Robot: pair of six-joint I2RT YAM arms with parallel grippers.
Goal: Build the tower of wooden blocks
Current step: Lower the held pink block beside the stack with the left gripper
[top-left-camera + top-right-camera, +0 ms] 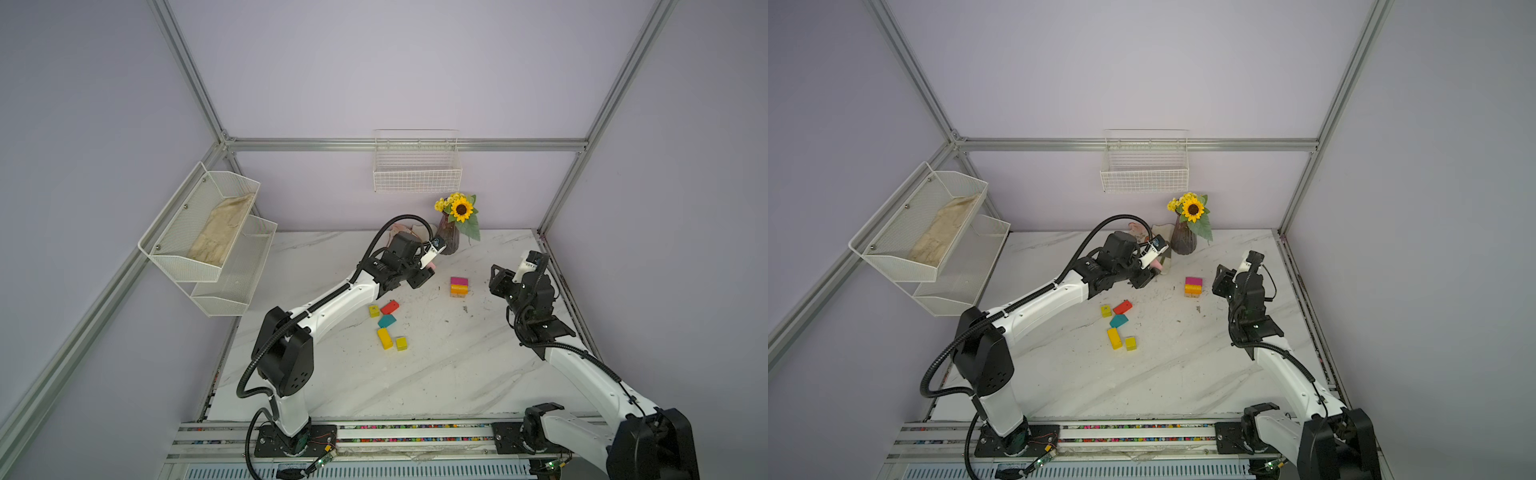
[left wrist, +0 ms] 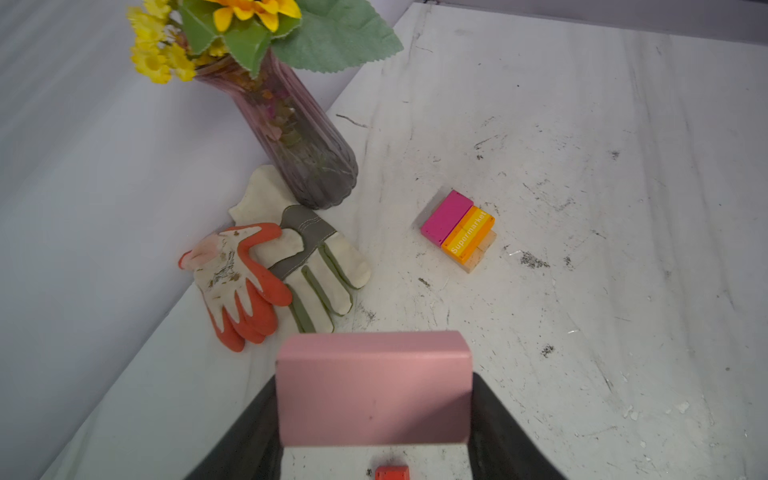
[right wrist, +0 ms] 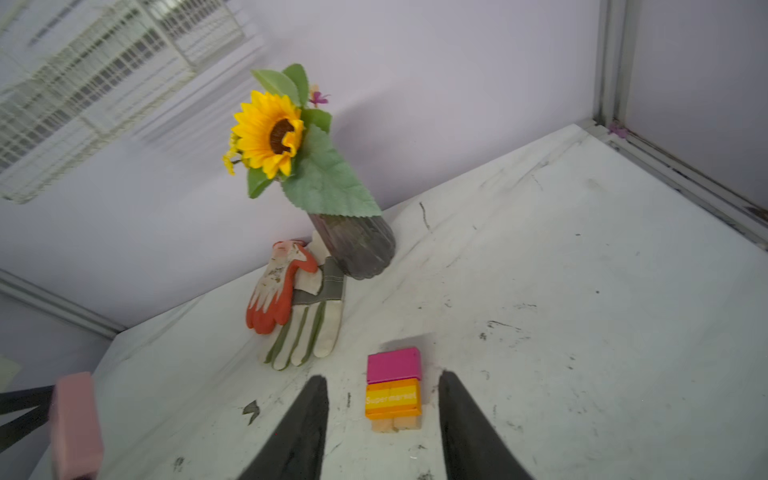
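Clamps pink block [image 2: 374, 390] in left gripper [image 1: 430, 268], raised off the tabletop [image 1: 415, 374], seemingly as the next storey. Hovers right gripper [image 3: 382, 376], jaws apart, to the right of the tower [image 1: 459, 286], likely to steady it. Leaves remaining wood blocks [image 1: 385, 338] loose mid-tabletop.

red block [image 2: 392, 473]: cut off by the lower frame edge
pink block [image 3: 77, 428]: blurred, cut by frame edge
wire basket [image 3: 104, 75]: blurred
gloves [image 1: 1163, 229]: upper middle, mostly hidden behind left arm [image 1: 1059, 295]
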